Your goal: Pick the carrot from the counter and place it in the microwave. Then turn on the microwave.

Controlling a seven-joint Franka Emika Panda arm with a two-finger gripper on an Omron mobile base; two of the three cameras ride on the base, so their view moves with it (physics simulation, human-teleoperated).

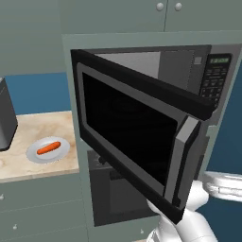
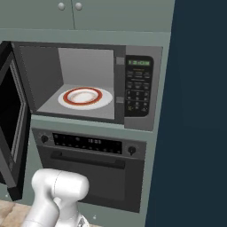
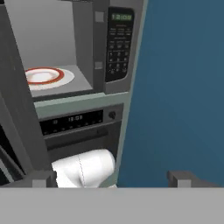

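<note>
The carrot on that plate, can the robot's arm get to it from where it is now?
Probably not yet: the microwave door hangs open between the arm and the carrot.

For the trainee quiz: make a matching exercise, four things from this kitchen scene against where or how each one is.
Things:
1. carrot
2. microwave door
3. red-rimmed plate
4. gripper

States:
A. swung open
B. inside the microwave
C. on a grey plate on the counter
D. jaws open, empty

Pairs: 1-C, 2-A, 3-B, 4-D
</note>
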